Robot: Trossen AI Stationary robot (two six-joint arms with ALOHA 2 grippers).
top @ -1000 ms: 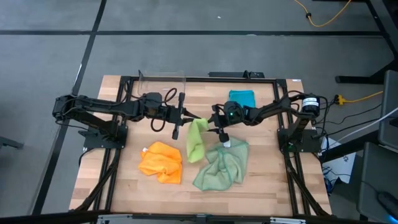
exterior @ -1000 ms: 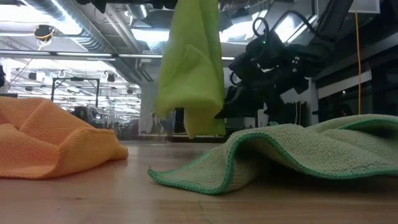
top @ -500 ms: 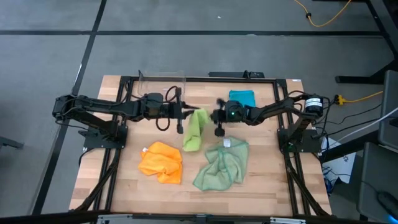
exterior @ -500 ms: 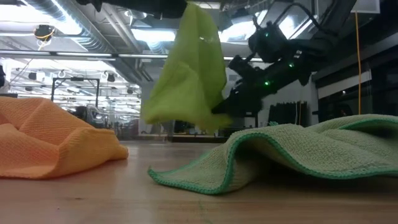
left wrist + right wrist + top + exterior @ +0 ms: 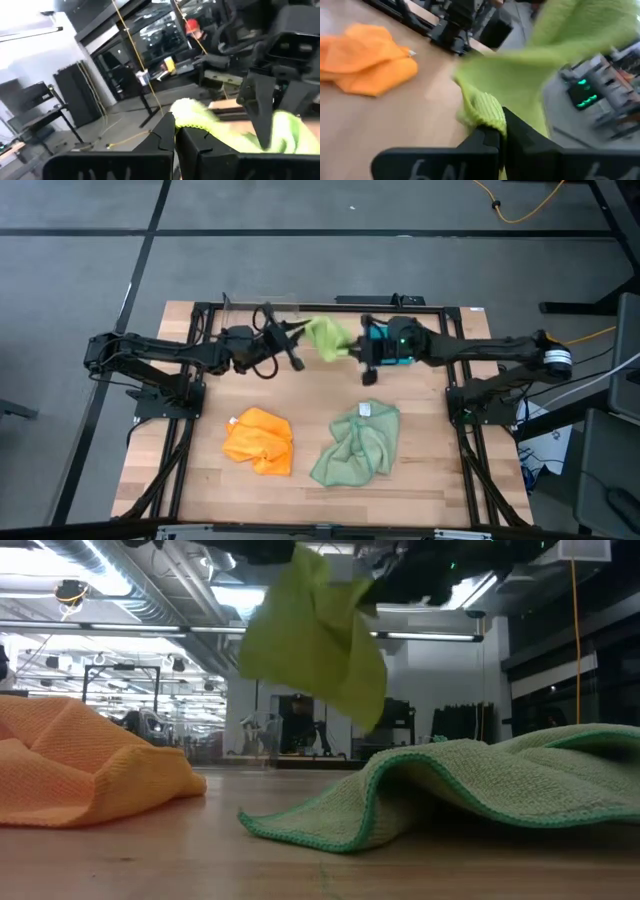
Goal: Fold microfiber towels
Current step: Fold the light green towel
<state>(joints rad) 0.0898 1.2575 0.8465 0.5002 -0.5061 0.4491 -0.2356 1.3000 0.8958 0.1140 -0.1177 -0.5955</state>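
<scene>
The lime green towel (image 5: 327, 337) hangs in the air over the far middle of the table, between my two grippers. My left gripper (image 5: 303, 333) is shut on its left end and my right gripper (image 5: 353, 350) on its right end. In the low view the lime towel (image 5: 315, 635) hangs clear of the wood. The orange towel (image 5: 258, 441) lies crumpled at the near left. The pale sage towel (image 5: 355, 446) lies rumpled at the near right. The teal towel (image 5: 379, 332) lies at the far edge, mostly hidden under my right arm. My left gripper pinches a corner of the lime towel (image 5: 186, 113) between its two fingers, coming level from the table's left. The cloth runs away from the fingers toward the other gripper, clear of the table. My right gripper pinches a bunched edge of the lime towel (image 5: 484, 111) between its two fingers, coming from the table's right. One layer or several, I cannot tell. The rest of the cloth hangs slack beside it, off the table.
A clear plastic bin (image 5: 260, 309) stands at the far left of the table, close behind my left gripper. The black frame rail (image 5: 330, 306) runs along the far edge. Bare wood (image 5: 310, 395) lies between the lifted towel and the two towels near the front.
My right gripper has shut on the lime towel and risen toward the far edge. My left gripper has also gone toward the far edge. The towel, which hung long below the left gripper, is now drawn up and held between both, higher above the table.
</scene>
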